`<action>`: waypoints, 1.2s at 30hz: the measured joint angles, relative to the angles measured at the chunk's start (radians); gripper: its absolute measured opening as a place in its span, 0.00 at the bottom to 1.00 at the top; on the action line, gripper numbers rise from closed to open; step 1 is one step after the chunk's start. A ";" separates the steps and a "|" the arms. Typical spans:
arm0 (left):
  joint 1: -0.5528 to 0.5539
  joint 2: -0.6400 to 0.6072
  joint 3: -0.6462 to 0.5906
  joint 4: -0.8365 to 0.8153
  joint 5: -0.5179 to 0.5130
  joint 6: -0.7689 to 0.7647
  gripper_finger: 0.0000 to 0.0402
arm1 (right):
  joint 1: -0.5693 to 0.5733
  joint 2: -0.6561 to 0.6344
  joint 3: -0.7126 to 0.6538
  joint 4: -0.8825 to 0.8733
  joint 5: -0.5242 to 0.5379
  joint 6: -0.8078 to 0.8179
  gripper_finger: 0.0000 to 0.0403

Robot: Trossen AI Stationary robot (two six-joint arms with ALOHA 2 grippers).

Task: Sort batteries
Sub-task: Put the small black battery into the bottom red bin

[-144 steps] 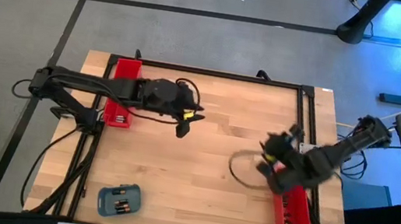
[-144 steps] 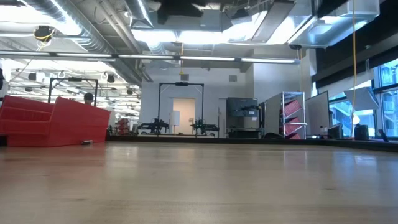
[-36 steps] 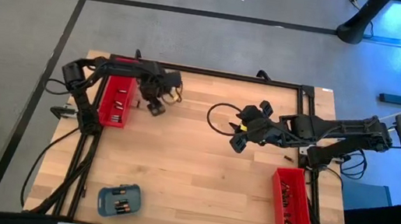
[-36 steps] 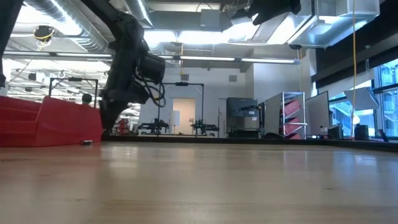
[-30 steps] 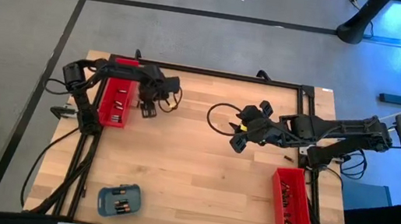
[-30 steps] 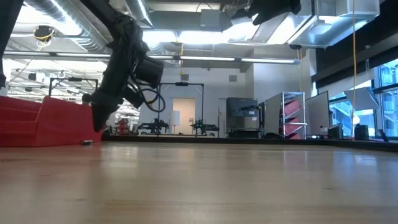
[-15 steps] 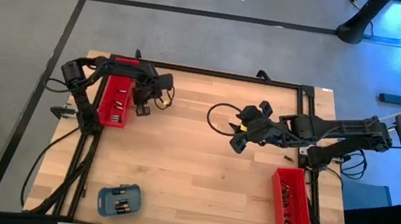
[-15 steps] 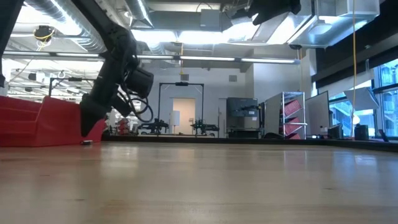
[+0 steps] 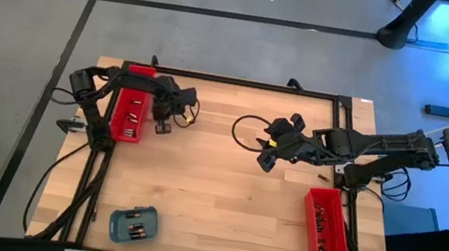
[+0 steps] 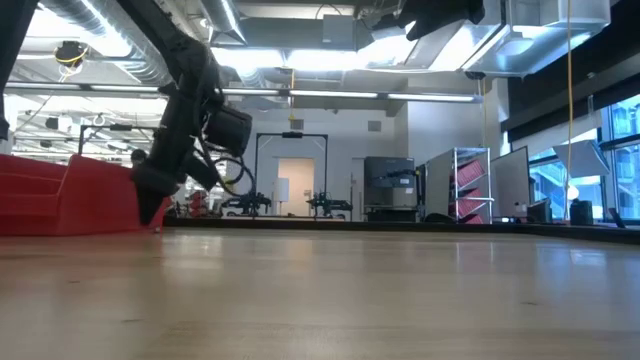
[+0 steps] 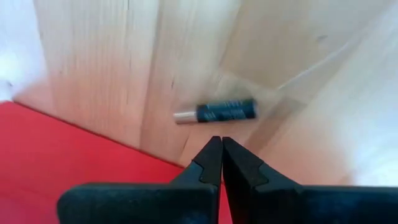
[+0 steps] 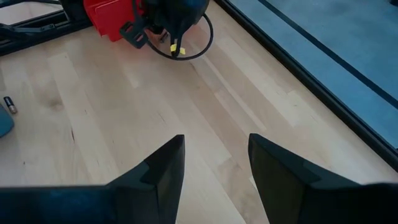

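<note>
A dark battery (image 11: 215, 112) with a silvery end lies on its side on the wooden table, next to the left red tray (image 11: 56, 168). My left gripper (image 11: 221, 144) is shut and empty, its tips just short of this battery; it also shows in the high view (image 9: 160, 123), low beside that tray (image 9: 131, 112). My right gripper (image 12: 214, 168) is open and empty, held well above the table's middle right (image 9: 266, 158). Several batteries lie in the blue-grey tray (image 9: 133, 223).
A second red tray (image 9: 327, 239) with batteries lies at the near right. A black frame (image 9: 231, 81) runs around the table. A loose battery (image 12: 8, 102) lies by the blue-grey tray. Bare wood lies between the arms.
My left gripper has gone down toward the table beside the left red tray, shifting a little toward the table's left edge, and has closed. The right arm has moved toward the table's middle.
</note>
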 joint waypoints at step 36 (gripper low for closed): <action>0.072 0.008 -0.003 0.473 0.052 -1.000 0.52 | 0.000 0.000 0.000 0.000 0.010 -0.004 0.44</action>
